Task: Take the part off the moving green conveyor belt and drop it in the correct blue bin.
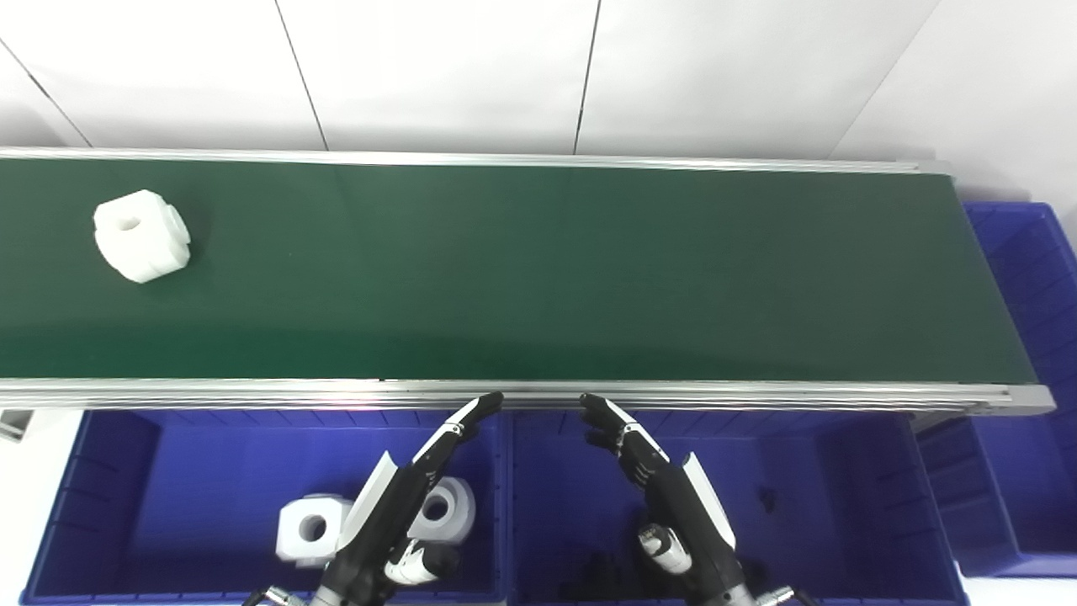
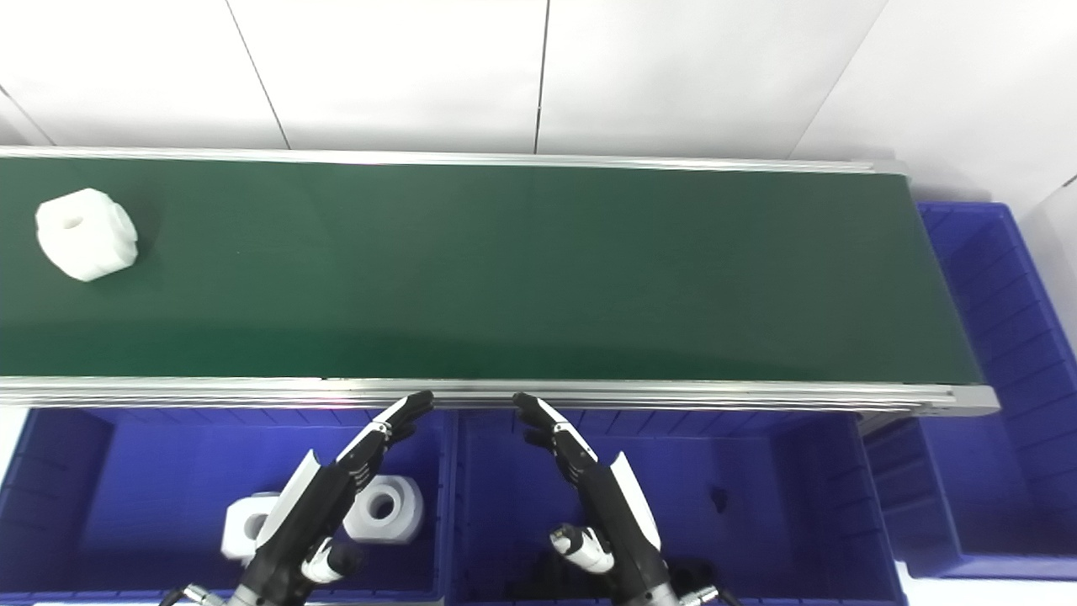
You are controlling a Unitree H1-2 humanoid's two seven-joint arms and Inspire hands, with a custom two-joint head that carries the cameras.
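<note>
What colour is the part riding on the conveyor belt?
White; the part shows best in the left eye view.

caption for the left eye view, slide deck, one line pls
White blocky plastic part rides the green conveyor belt at far left; both open hands, left and right, wait over blue plastic bins.

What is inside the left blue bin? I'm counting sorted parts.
Two white parts lie inside the left bin. The left hand partly covers both; anything beneath it is hidden.
</note>
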